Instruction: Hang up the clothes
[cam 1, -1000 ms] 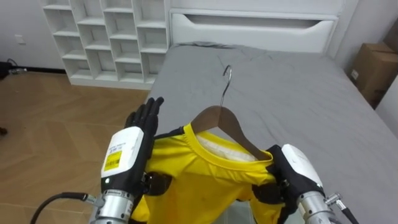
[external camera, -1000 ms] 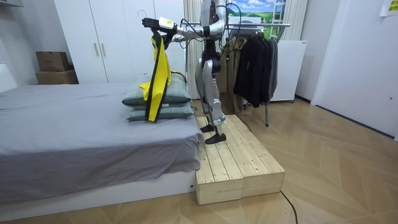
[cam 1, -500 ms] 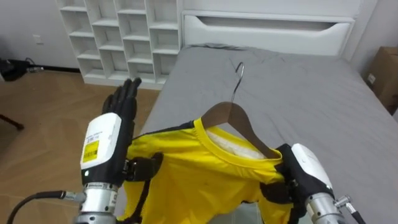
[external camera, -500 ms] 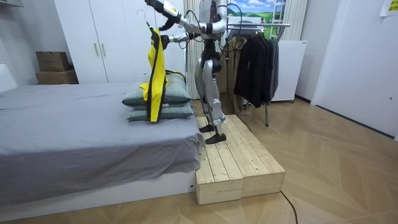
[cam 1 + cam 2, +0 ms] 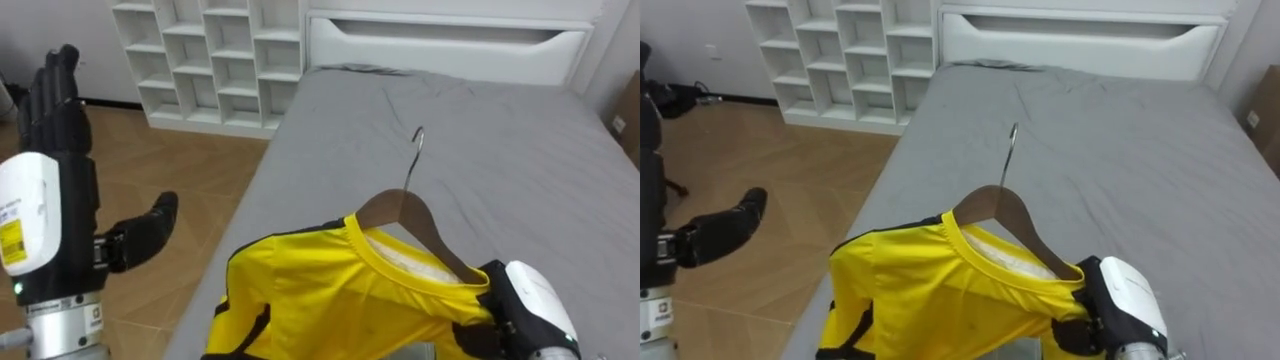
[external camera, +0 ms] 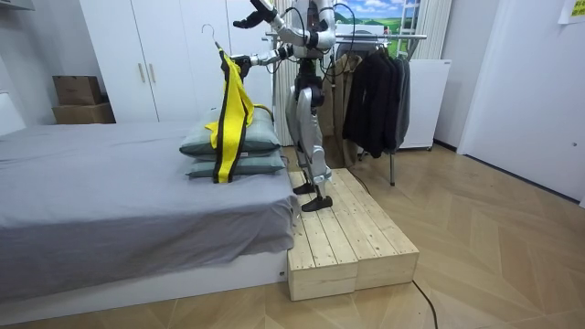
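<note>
Yellow shirt point(image 5: 330, 300) on curved wooden hanger point(image 5: 405, 206), right hand point(image 5: 535, 305) grasping it, left hand point(image 5: 45, 215) spread.

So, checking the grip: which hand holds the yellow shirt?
The right hand, curled on the yellow shirt at one end of the hanger; the left hand is raised open, apart.

Shirt point(image 5: 330, 290) on hanger point(image 5: 415, 215) over bed point(image 5: 500, 140); shelves point(image 5: 215, 60) beyond at left.
</note>
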Available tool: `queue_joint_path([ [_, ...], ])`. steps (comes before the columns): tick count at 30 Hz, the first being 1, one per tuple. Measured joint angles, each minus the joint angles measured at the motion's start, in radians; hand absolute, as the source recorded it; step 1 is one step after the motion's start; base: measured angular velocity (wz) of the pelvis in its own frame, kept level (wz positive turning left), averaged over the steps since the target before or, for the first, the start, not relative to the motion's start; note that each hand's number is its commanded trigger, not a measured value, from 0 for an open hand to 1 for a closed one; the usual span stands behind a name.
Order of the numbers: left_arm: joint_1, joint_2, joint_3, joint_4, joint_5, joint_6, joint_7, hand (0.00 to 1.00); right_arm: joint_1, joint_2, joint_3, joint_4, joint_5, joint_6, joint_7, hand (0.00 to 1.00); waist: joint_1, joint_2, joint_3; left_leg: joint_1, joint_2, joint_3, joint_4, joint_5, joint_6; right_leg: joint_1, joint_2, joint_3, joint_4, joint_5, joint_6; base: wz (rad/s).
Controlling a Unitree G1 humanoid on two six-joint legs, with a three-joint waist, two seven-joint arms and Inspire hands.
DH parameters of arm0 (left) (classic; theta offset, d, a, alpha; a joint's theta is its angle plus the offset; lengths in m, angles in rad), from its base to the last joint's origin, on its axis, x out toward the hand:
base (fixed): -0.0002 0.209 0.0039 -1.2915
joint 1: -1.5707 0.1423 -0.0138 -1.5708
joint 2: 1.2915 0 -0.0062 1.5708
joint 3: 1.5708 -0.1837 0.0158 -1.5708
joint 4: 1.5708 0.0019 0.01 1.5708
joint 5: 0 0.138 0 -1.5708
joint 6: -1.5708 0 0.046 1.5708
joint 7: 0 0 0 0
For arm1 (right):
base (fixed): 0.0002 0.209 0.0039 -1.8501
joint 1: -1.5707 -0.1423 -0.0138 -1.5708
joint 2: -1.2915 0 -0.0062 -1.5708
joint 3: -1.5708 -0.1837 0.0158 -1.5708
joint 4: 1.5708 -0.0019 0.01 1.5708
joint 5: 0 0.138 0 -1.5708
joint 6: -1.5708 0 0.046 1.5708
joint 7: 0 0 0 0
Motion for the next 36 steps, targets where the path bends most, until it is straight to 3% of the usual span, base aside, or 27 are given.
queue_joint_path([
  [4, 0.051, 0.0, 0.004, 0.018, -0.026, 0.0, 0.006, 0.0, 0.012, -0.017, -0.014, 0.0, 0.007, 0.0, 0.0, 1.0, 0.013, 0.007, 0.0035, 0.011, 0.0, 0.0, -0.001, 0.0, 0.0, 0.01, 0.0, -0.002, 0.0, 0.0, 0.0, 0.0],
  [9, 0.062, -0.007, 0.028, 0.117, -0.093, 0.0, 0.005, 0.0, 0.02, -0.019, -0.018, 0.0, -0.004, 0.001, 0.0, 1.0, 0.018, 0.015, 0.0055, 0.01, -0.001, -0.009, 0.0, 0.0, 0.001, 0.007, 0.002, -0.004, 0.001, -0.002, 0.002, 0.05],
  [16, 0.095, -0.012, 0.056, 0.382, -0.223, 0.023, 0.022, 0.0, 0.022, -0.021, -0.035, -0.001, -0.008, 0.026, 0.0, 1.0, 0.018, 0.021, 0.0, -0.002, -0.002, -0.008, -0.001, -0.001, 0.002, -0.009, 0.001, -0.001, 0.006, -0.005, 0.002, 0.0],
  [23, 0.11, -0.017, 0.074, 0.679, -0.376, 0.04, 0.022, 0.0, 0.021, -0.021, -0.054, -0.001, -0.002, 0.043, -0.003, 1.0, 0.02, 0.01, 0.0034, 0.008, -0.002, -0.007, -0.008, -0.001, 0.001, 0.0, 0.0, 0.003, 0.002, -0.005, 0.003, -0.03],
  [26, 0.131, -0.027, 0.084, 0.8, -0.45, 0.067, 0.02, 0.0, 0.022, -0.021, -0.058, -0.043, -0.002, 0.081, -0.002, 1.0, 0.021, 0.009, 0.0035, 0.007, -0.002, 0.01, -0.014, -0.001, 0.002, -0.008, 0.0, 0.018, 0.005, -0.007, 0.004, -0.11],
  [29, 0.135, -0.03, 0.084, 0.97, -0.453, 0.083, 0.0, 0.0, 0.023, -0.021, -0.06, -0.074, -0.001, 0.09, -0.002, 1.0, 0.022, 0.008, 0.0034, 0.015, -0.002, 0.015, -0.014, -0.005, 0.008, -0.001, 0.001, 0.026, 0.005, -0.008, 0.006, -0.06],
  [32, 0.146, -0.042, 0.083, 1.063, -0.486, 0.111, -0.028, 0.0, 0.023, -0.021, -0.06, -0.079, -0.002, 0.091, -0.002, 1.0, 0.018, 0.004, 0.0029, 0.013, -0.003, 0.015, -0.014, -0.01, 0.013, -0.005, 0.001, 0.026, 0.005, -0.009, 0.008, 0.0],
  [36, 0.153, -0.043, 0.103, 1.156, -0.531, 0.116, -0.064, 0.0, 0.02, -0.021, -0.061, -0.081, -0.007, 0.091, -0.002, 1.0, 0.038, -0.001, 0.0016, 0.014, -0.004, 0.013, -0.016, -0.01, 0.014, -0.012, 0.0, 0.028, 0.009, -0.009, 0.009, -0.02],
])
